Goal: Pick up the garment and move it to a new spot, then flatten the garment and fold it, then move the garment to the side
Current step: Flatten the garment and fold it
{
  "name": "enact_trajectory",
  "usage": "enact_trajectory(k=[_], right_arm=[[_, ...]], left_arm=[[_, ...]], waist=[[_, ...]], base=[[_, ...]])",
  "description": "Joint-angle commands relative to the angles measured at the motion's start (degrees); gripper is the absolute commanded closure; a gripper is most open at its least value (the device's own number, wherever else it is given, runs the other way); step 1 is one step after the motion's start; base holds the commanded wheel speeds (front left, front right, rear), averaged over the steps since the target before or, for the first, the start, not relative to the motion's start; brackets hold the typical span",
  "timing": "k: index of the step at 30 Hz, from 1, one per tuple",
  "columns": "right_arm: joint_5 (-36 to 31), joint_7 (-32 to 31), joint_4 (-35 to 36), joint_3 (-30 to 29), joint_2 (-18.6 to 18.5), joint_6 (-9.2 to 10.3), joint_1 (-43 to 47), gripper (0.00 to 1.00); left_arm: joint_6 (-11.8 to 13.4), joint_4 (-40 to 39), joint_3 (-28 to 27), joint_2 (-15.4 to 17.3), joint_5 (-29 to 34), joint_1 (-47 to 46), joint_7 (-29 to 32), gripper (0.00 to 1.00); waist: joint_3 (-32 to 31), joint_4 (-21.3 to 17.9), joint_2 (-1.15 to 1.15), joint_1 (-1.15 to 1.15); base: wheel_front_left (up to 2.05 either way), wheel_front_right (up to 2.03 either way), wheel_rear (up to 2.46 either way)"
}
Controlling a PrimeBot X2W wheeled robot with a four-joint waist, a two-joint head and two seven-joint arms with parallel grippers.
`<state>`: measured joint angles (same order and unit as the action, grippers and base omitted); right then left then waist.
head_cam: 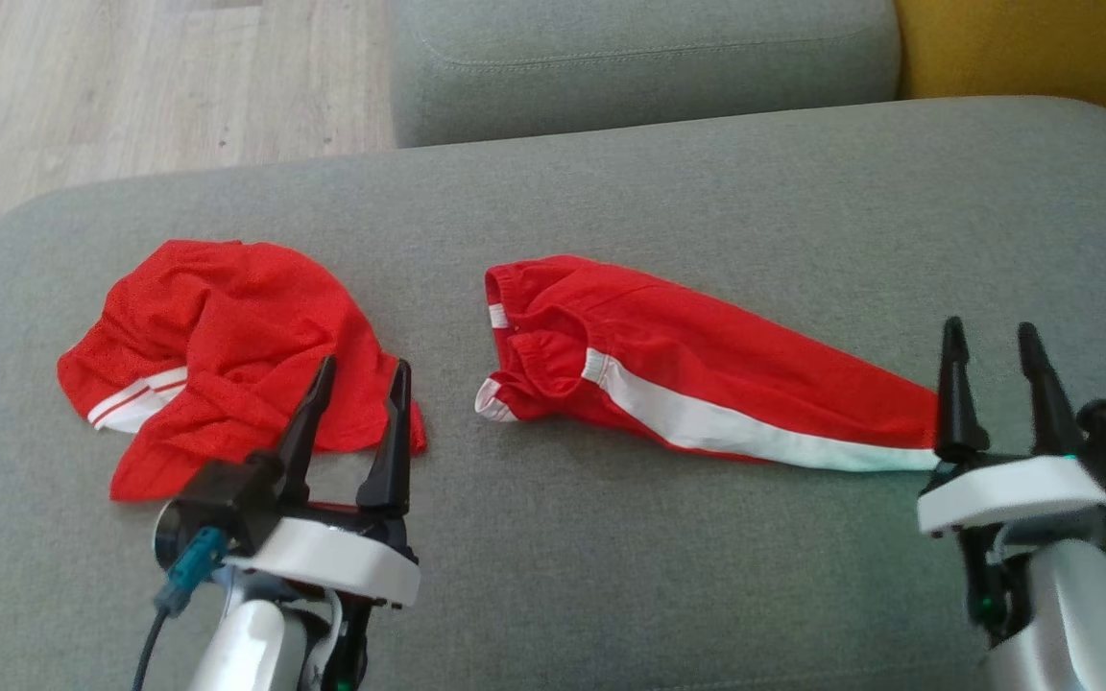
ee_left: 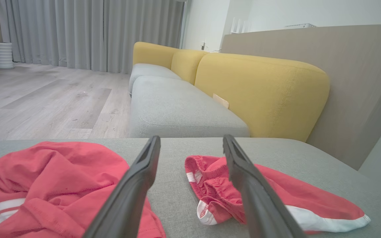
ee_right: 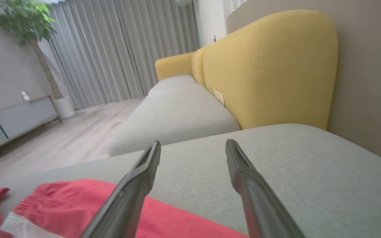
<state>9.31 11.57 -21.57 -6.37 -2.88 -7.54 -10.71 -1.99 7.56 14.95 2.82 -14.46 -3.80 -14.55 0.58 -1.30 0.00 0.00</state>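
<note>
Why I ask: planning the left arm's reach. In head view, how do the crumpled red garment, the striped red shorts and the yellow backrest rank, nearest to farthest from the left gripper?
From the left gripper:
1. Crumpled red garment, at its fingertips, left side.
2. Striped red shorts, mid-cushion, to its right.
3. Yellow backrest, far right corner.

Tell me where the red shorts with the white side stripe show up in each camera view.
Head view: the striped shorts lie right of centre, waistband to the left.
Left wrist view: they lie at lower right, waistband toward the middle.
Right wrist view: they sit in the bottom left corner.
Shared landmark: the yellow backrest, top right in the head view, beyond the shorts in both wrist views.
</note>
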Motion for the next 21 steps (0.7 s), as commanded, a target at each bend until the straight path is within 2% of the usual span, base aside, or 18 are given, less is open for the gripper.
enact_trajectory(k=[1,8,17,21], right_arm=[[2.0,1.3,3.0,2.7,0.0,0.05,-0.2,0.00],[8.3,3.3,7.5,6.7,0.0,0.05,5.5,0.00],[8.2,3.4,9.4,7.5,0.0,0.05,7.1,0.00],[7.4,3.4,9.0,7.3,0.0,0.05,6.4,0.00]], left_arm=[[0.3,-2.2,-1.4,0.1,-0.3,-1.9,-0.4,0.00],[0.7,-2.6,-0.2,0.1,-0.8,-1.8,-0.4,0.00],[0.5,-0.7,0.7,0.1,-0.5,-2.3,-0.4,0.00],[-0.6,1.4,2.2,0.1,-0.2,-3.6,-0.4,0.00]], waist=[[-0.1,-0.2,0.00,0.00],[-0.1,-0.9,0.00,0.00],[1.5,-2.5,0.00,0.00],[2.7,-3.2,0.00,0.00]], base=[[0.00,0.00,0.00],[0.00,0.00,0.00],[0.00,0.00,0.00],[0.00,0.00,0.00]])
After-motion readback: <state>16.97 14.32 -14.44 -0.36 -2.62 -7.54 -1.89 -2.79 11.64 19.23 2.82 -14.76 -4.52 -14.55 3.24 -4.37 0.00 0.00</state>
